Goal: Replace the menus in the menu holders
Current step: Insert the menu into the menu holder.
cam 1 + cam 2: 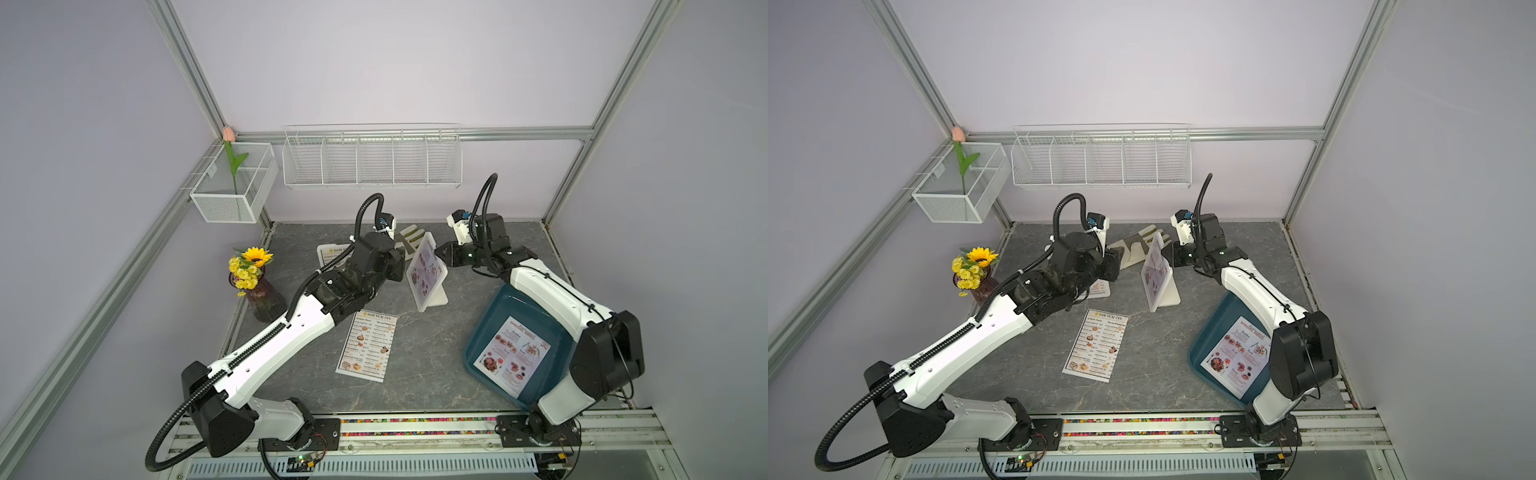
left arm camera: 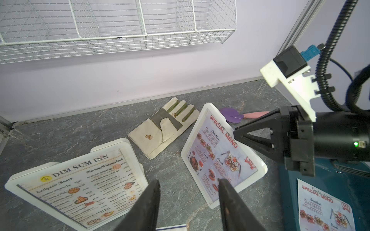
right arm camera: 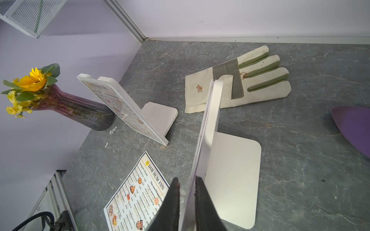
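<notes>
A white menu holder point(image 1: 428, 274) point(image 3: 210, 130) stands mid-table with a SPECIAL MENU sheet point(image 2: 220, 156) in it. My right gripper point(image 3: 187, 180) point(image 1: 438, 251) straddles its upper edge. The jaws are slightly apart, and a sliver of gap shows beside one finger. The other menu holder point(image 2: 80, 190) point(image 3: 120, 112) stands to the left with a DIM SUM INN sheet in it, largely hidden under my left arm in both top views. My left gripper point(image 2: 189, 192) hovers open and empty between the two holders. A loose DIM SUM INN menu point(image 1: 368, 345) point(image 1: 1096, 345) lies flat in front. A loose SPECIAL MENU sheet point(image 1: 513, 355) lies in the teal tray.
The dark teal tray point(image 1: 494, 316) sits front right under my right arm. A striped glove point(image 2: 164, 130) and a purple spatula point(image 2: 230, 116) lie behind the holders. A vase of yellow flowers point(image 1: 257, 286) stands at the left edge. White wire baskets point(image 1: 374, 162) hang on the back wall.
</notes>
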